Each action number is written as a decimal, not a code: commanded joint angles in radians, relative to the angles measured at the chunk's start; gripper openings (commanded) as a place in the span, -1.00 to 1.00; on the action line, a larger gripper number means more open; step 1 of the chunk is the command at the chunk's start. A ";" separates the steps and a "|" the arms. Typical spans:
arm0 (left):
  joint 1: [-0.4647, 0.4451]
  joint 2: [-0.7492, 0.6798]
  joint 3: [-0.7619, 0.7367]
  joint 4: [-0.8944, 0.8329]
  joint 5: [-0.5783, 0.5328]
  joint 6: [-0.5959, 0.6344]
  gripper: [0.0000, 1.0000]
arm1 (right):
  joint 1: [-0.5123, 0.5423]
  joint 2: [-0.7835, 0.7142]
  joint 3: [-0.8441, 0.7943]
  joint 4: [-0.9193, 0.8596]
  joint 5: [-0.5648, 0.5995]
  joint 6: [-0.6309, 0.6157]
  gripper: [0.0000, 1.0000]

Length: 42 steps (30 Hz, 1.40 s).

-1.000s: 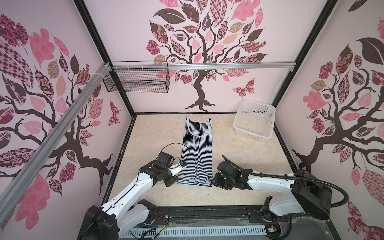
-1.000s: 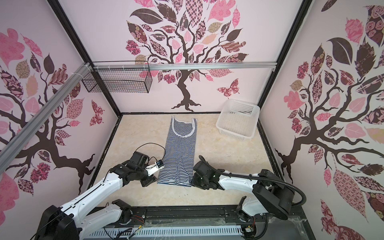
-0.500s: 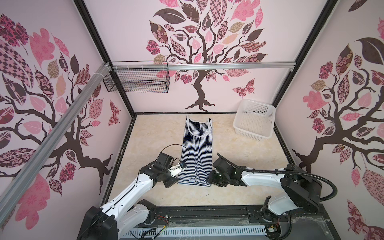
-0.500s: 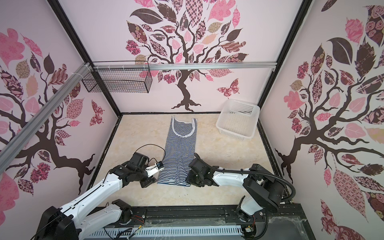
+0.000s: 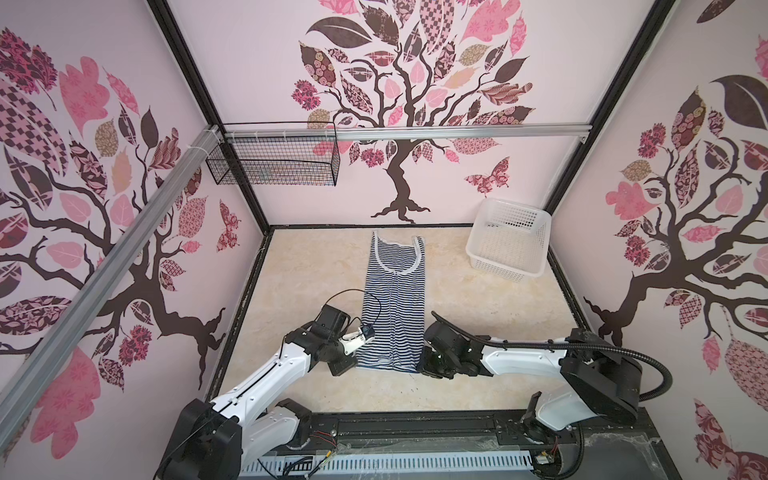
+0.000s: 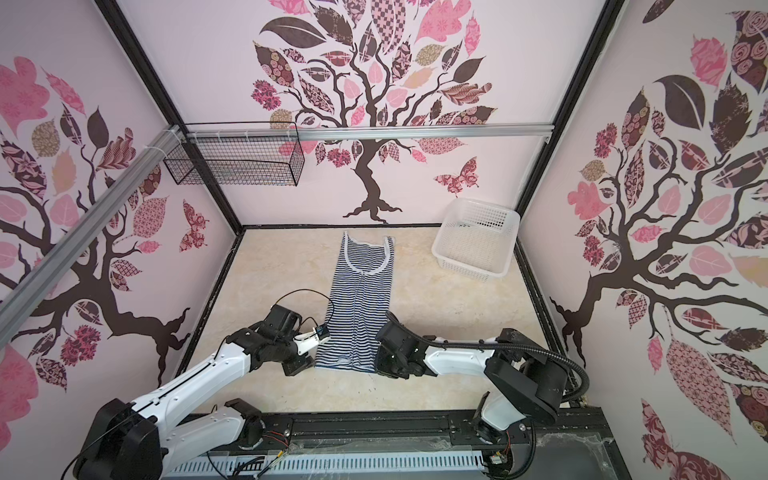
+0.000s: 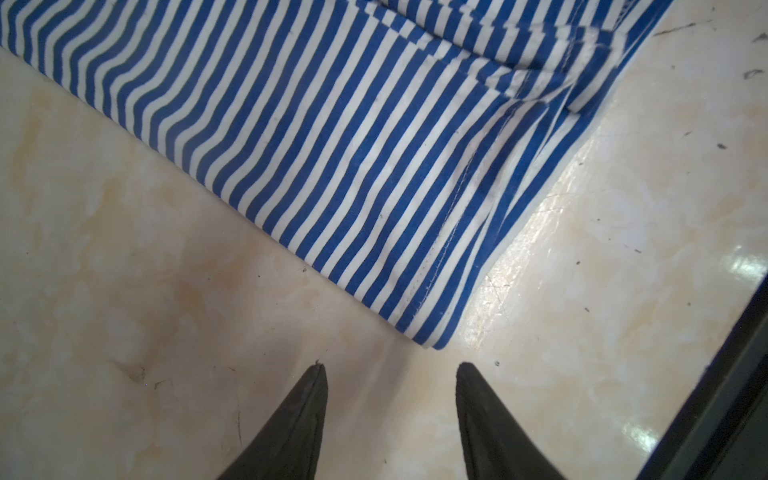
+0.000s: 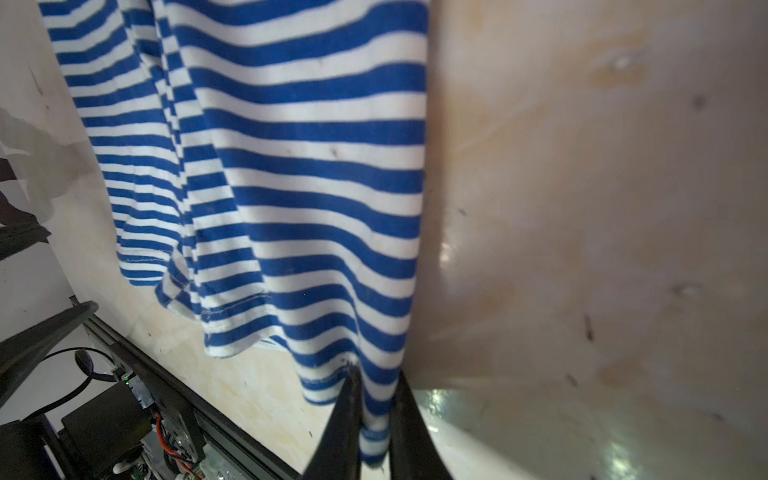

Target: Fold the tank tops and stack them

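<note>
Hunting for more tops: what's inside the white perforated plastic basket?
The white perforated plastic basket looks empty in both top views, bare bottom showing; its near wall hides a strip.

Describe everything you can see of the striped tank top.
The tank top is knit with navy-and-white stripes and white trim at neckline and armholes. It lies on the beige table, folded into a narrow strip, neckline toward the back wall. The right hand pinches one hem corner; the open left hand sits short of the other.
</note>
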 commanded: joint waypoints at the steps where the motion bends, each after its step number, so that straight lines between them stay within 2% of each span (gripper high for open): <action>1: -0.006 0.010 0.013 0.011 0.045 0.007 0.11 | 0.005 -0.011 -0.006 -0.039 0.012 0.004 -0.76; 4: -0.022 0.046 0.025 0.037 -0.002 -0.011 0.13 | 0.005 -0.008 -0.014 -0.020 0.008 0.007 -0.79; 9: -0.054 0.102 0.042 0.045 -0.018 -0.019 0.11 | 0.005 -0.025 -0.023 -0.012 0.023 0.018 -0.83; 13: -0.153 0.098 0.012 0.103 -0.114 -0.044 0.07 | 0.005 -0.026 -0.022 -0.017 0.029 0.016 -0.92; 18: -0.223 0.099 -0.012 0.129 -0.156 -0.069 0.00 | 0.005 -0.025 -0.028 -0.010 0.029 0.019 -0.98; 23: -0.225 0.108 -0.042 0.143 -0.221 -0.049 -0.07 | 0.005 -0.027 -0.028 -0.012 0.031 0.015 -0.98; 30: -0.225 0.094 -0.051 0.076 -0.169 -0.017 -0.13 | 0.005 -0.018 -0.027 -0.004 0.025 0.013 -0.99; 36: -0.225 0.122 -0.063 0.117 -0.179 -0.015 -0.15 | 0.005 -0.008 -0.022 0.002 0.021 0.013 -0.99; 42: -0.225 0.159 -0.054 0.112 -0.181 0.005 -0.32 | 0.005 -0.018 -0.023 -0.007 0.027 0.012 -0.98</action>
